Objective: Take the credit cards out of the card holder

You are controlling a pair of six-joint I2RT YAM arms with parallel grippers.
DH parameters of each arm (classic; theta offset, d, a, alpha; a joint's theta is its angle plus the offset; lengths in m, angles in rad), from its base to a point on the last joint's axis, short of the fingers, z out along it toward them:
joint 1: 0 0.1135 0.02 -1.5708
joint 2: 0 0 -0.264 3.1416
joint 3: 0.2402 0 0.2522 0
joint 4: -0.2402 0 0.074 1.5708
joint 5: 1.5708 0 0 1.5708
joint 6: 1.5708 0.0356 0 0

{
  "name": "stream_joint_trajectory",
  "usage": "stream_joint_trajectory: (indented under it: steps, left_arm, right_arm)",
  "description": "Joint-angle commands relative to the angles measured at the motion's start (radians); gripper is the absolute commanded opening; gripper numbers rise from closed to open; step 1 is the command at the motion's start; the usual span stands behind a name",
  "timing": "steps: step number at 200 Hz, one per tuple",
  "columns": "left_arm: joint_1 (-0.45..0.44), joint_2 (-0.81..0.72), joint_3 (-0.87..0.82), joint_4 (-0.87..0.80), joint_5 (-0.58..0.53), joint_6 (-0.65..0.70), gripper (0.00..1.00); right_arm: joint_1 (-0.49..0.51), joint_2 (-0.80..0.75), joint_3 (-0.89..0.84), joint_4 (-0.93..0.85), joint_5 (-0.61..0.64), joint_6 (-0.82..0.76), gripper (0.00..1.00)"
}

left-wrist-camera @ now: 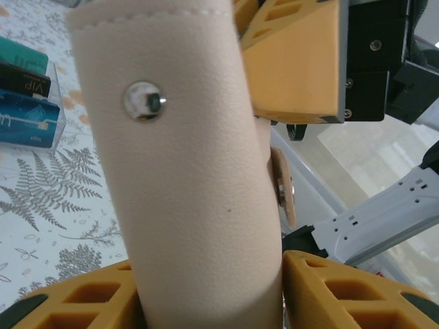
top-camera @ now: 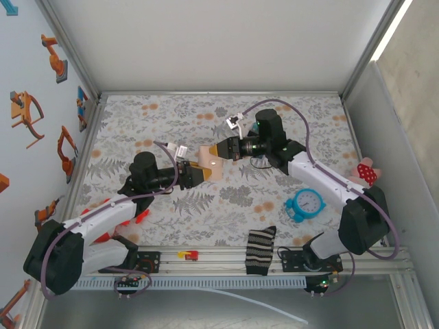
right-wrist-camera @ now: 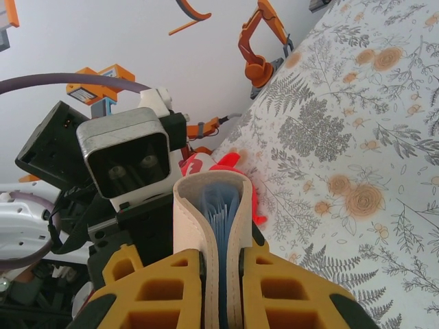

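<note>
**Card holder hung between two grippers, folded shut, cards not yet out**

Under the right arm, out beyond the right fingers, a clear case of teal, black and blue cards lies on the floral table. It is not the work piece and sits well apart from both grippers.

The left gripper reaches in from the left, its orange fingers flanking one end of the card holder. No gap shows between fingers and leather. Whether they already pinch it or merely sit alongside cannot be told. The gripper seems placed there to take the holder from the right gripper.

The card holder is off the table, between the two sets of fingertips. Its tan outer face with the metal snap is turned to the left wrist camera. Its open edge, showing the light blue lining, faces the right wrist camera. The fold is too tight to see whether cards sit inside.

The right gripper has its fingers clamped on the holder's two outer faces, pressing the fold flat. That grip looks like the anchor, holding the piece aloft and steady for the other gripper. Judged so, the task is at an early stage, with passing the holder to the left gripper to come first.

Right of the right fingers, well apart, a blue alarm clock lies on the table, not involved.
</note>
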Motion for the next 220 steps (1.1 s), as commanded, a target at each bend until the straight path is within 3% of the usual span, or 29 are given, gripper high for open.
stream_joint_trajectory:
  steps: [1,59,75,84,131,163,179,220]
  left_arm:
    - [-0.001,-0.019,0.006,0.019,0.056,0.005,0.39]
    - [-0.001,-0.011,0.017,-0.02,0.065,0.038,0.1]
    - [-0.002,-0.019,0.038,-0.107,0.033,0.088,0.07]
    - [-0.003,-0.023,0.053,-0.161,0.014,0.123,0.05]
    - [-0.005,-0.036,0.096,-0.316,-0.102,0.239,0.02]
    - [-0.004,-0.035,0.101,-0.328,-0.194,0.258,0.05]
    - [-0.004,-0.029,0.102,-0.321,-0.248,0.259,0.05]
    - [-0.004,0.009,0.1,-0.278,-0.311,0.243,0.02]
  right_arm:
    - [-0.003,-0.03,0.042,0.009,0.004,-0.016,0.0]
    - [-0.002,-0.029,0.044,-0.027,0.047,-0.027,0.0]
    - [-0.002,-0.029,0.056,-0.09,0.098,-0.047,0.11]
    - [-0.002,-0.031,0.065,-0.135,0.14,-0.063,0.22]
    - [0.002,-0.071,0.078,-0.318,0.429,-0.077,0.47]
    - [0.041,-0.092,0.087,-0.409,0.634,-0.062,0.49]
    - [0.078,-0.091,0.096,-0.441,0.725,-0.041,0.45]
    - [0.17,-0.068,0.1,-0.429,0.843,0.039,0.37]
